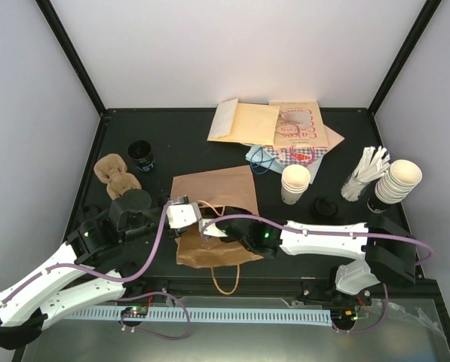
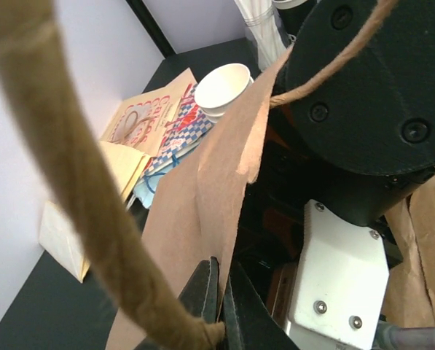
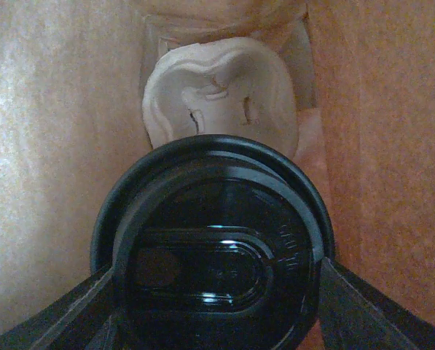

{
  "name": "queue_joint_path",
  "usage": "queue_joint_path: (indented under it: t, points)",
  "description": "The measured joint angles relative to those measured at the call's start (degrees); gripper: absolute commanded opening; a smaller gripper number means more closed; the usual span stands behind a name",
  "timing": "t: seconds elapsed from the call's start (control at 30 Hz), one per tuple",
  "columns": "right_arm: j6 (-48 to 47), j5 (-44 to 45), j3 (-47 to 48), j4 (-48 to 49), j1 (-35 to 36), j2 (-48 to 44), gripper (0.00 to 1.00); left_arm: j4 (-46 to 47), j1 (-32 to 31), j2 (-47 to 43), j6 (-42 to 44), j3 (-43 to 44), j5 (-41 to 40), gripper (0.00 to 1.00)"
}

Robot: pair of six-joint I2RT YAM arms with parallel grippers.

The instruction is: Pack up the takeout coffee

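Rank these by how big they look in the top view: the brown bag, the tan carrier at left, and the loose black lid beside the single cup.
1. bag, clearly largest
2. carrier
3. lid, clearly smallest

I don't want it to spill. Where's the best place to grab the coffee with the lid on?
Grip the coffee at its round rim, pinched from two opposite sides, coming straight from the lid end, as the right hand does. The lid is a wide circle facing the hand, and the bag walls close off every other side.
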Motion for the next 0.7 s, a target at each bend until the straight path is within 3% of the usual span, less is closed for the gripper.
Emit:
queue_joint_path:
  t: [0.7]
  points:
    - [-4.24,-4.44,2.58,5.4,1.68,1.55,0.51,-0.44,0.0,0.0,-2.1,0.0,2.51,0.02]
